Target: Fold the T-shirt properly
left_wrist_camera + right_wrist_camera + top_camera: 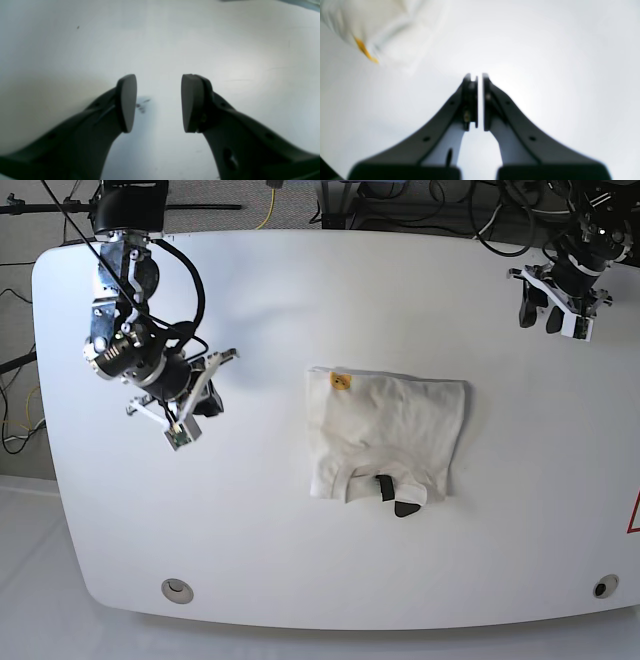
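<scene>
White tabletop (pixel 300 280) fills all three views, with cables and stands beyond its far edge. Nearest the base camera, the table's front edge carries two small round fittings and nothing else.

Next in, the shirt (pixel 385 435) lies at mid-table, flat, folded into a compact rectangle with the neck opening and black label on its near side and a small orange mark at its far corner. Sleeves and sides look tucked under, so the folding appears largely done; judging from this, what may be left is one more fold in half, or just a squaring-up, since the near edge around the collar looks a bit uneven.

Neither arm touches the cloth. The right gripper (pixel 480 101) hangs well off to one side of the shirt, fingers (pixel 470 100) pressed together on nothing; in its wrist view a blurred corner of cloth with an orange streak shows ahead and to the left of the fingertips, probably the shirt's edge, though focus is too poor to be sure. Farthest back, the left gripper (pixel 159 102) sits near the far corner of the table, fingers (pixel 127 102) apart and empty over bare surface with faint scuffs.

Open table surrounds the shirt on every side, so both arms have clear room to approach.
</scene>
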Available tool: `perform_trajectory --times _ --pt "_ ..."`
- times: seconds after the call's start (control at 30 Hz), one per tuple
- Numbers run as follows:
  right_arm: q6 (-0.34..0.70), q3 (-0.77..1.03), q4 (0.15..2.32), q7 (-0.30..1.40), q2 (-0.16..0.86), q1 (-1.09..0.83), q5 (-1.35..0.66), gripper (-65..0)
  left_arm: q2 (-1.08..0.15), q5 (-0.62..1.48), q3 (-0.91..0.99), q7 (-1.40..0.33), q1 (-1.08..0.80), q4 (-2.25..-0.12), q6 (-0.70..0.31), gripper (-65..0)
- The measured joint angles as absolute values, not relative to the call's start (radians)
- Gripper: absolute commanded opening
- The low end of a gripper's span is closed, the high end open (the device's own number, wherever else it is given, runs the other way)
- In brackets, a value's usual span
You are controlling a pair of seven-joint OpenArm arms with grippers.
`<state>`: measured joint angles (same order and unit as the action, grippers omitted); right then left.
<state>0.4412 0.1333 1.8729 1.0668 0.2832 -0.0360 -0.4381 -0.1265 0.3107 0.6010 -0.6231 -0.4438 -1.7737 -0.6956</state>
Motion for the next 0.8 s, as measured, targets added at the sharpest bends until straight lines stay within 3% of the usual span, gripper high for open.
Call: perform_trajectory --times 0.5,0.8 --pt "0.438 0.453 1.878 1.066 0.302 -0.285 -0.435 -65.0 -0.122 0.311 0.600 -0.620 -0.434 -1.772 -0.697 -38.4" --pt "0.507 0.587 1.879 1.066 0.315 -0.368 -0.440 -65.0 -0.126 0.308 0.712 -0.620 -0.477 -1.774 -0.696 -38.4"
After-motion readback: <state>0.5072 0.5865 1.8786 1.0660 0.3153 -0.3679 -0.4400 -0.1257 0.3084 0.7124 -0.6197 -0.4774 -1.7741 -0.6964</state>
